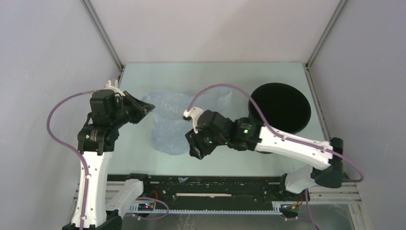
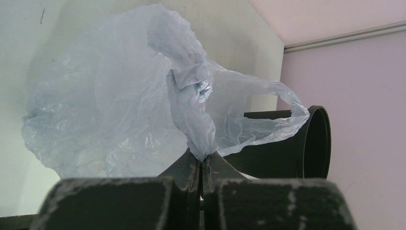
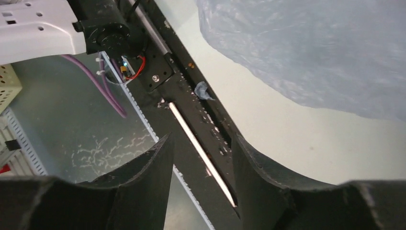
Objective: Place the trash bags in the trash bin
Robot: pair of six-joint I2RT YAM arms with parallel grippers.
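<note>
Item: bag (image 1: 166, 132), pale blue film. Loc: on table (image 1: 215, 76), left of bin (image 1: 280, 108), outside it. L claw (image 2: 201, 160): clamped on bag's twisted corner. R claw (image 3: 201, 143): jaws apart, empty, near bag's front edge.

From above, the near side of the trash bin (image 1: 298, 101) is covered by the right arm (image 1: 287, 143), and the fingertips of the right gripper (image 1: 197, 152) are in view at the lower left end of its body. The lettering on the trash bag (image 1: 167, 127) beside that gripper cannot be read. Beyond the gripper's fingers, in its wrist view, the bag is cut off by the top and right edges, and a small bluish scrap (image 3: 202, 90) on the black rail (image 3: 191, 103) cannot be identified.
</note>
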